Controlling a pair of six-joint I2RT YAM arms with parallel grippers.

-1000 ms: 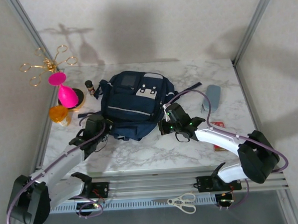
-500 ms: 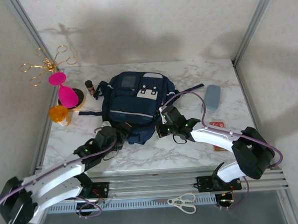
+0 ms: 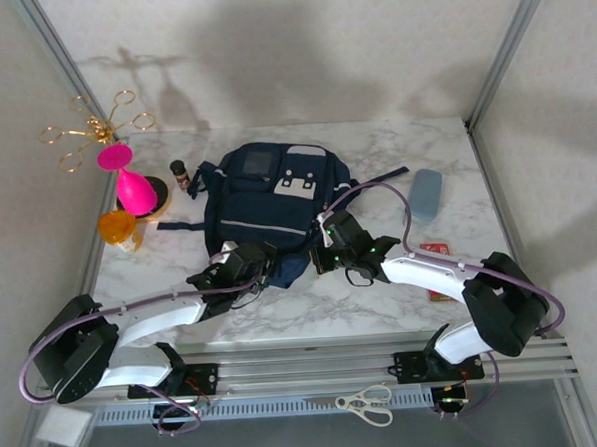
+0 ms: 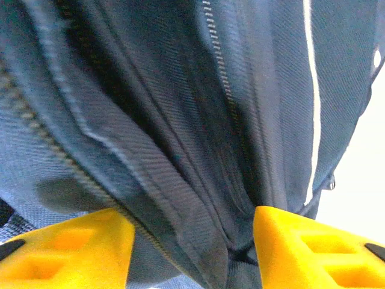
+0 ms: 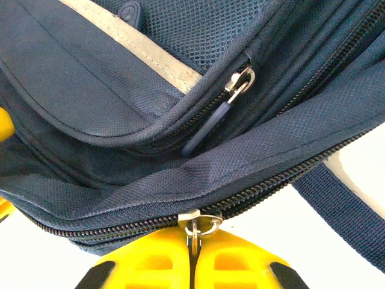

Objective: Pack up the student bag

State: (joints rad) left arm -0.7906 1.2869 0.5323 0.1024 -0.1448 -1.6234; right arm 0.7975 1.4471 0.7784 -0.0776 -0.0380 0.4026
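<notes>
Swinging in to frame centre, half-open left pincer [image 3: 263, 257] is straddling student bag [image 3: 267, 195] fabric, best tensioned against right pincer [image 5: 192, 247] pinching the zipper pull [image 5: 201, 224].

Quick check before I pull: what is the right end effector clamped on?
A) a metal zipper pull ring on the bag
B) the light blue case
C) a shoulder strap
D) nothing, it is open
A: in the right wrist view the right end effector is closed on the zipper pull ring of the student bag.

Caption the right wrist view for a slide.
Right gripper shut on a metal zipper pull of the navy student bag.
</notes>
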